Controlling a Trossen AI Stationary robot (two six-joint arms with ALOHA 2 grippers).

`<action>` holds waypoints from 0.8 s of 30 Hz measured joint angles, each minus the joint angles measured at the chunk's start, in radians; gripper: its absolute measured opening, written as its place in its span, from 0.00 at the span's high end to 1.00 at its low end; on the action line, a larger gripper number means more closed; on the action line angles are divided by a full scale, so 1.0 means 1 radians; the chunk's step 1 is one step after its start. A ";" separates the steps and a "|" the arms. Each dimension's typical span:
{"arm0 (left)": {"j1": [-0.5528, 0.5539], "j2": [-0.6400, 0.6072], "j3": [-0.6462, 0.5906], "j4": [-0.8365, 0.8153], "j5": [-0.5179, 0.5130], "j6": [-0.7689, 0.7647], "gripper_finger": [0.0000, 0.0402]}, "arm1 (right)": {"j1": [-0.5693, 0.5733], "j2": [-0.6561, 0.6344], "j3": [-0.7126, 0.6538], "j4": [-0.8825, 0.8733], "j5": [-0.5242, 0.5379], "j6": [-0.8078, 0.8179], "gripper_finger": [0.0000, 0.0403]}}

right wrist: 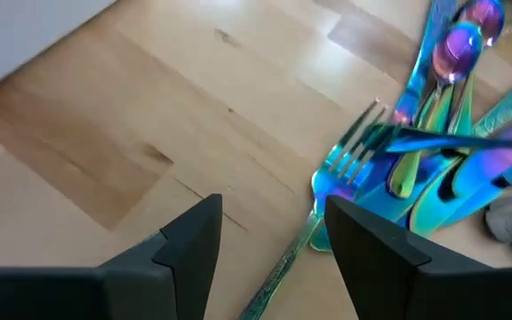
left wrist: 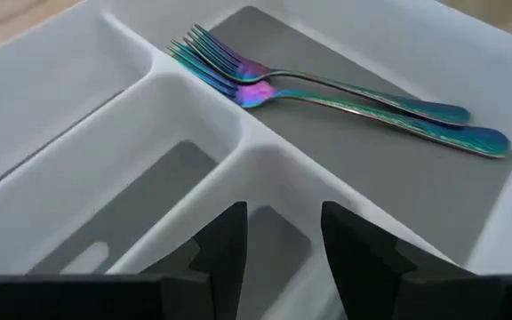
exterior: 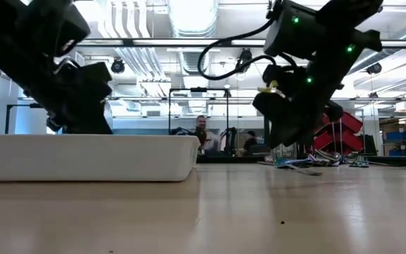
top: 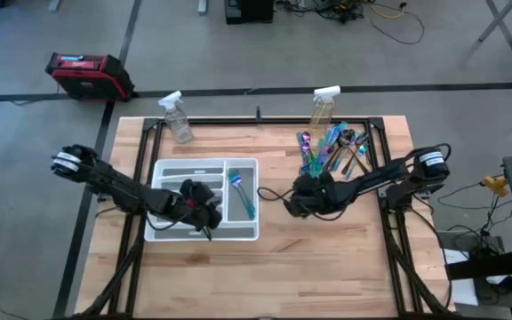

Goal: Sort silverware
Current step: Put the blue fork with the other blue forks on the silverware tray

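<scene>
A white divided tray (top: pixel 172 233) lies left of the table's middle. Two iridescent forks (left wrist: pixel 345 93) lie side by side in its long right compartment (top: pixel 241 191). My left gripper (top: pixel 206 212) hangs open just above the tray's dividers (left wrist: pixel 238 151), with nothing between its fingers (left wrist: pixel 225 253). A heap of iridescent silverware (top: pixel 332 147) lies on the wood at the far right. My right gripper (top: pixel 292 204) stands open over bare wood between tray and heap, holding nothing. In the right wrist view the heap (right wrist: pixel 434 169) lies just beyond the fingers (right wrist: pixel 194 244), and one slim handle (right wrist: pixel 283 267) reaches between them on the table.
Two clear spray bottles stand near the far edge, one (top: pixel 178 117) behind the tray and one (top: pixel 324 108) behind the heap. A black frame rail (top: pixel 265 120) runs along the table's far side. Bare wood (top: pixel 327 267) fills the near half.
</scene>
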 joint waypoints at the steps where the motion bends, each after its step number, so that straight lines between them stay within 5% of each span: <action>1: 0.008 0.011 0.000 0.011 0.000 0.007 0.67 | -0.002 -0.001 0.000 0.003 -0.014 0.017 0.53; 18: 0.057 0.022 -0.003 0.132 0.175 0.133 0.67 | 0.000 0.158 0.002 0.014 -0.027 0.254 0.53; 24: 0.077 0.018 0.006 0.255 0.156 0.223 0.67 | 0.006 0.162 0.002 0.033 -0.032 0.231 0.65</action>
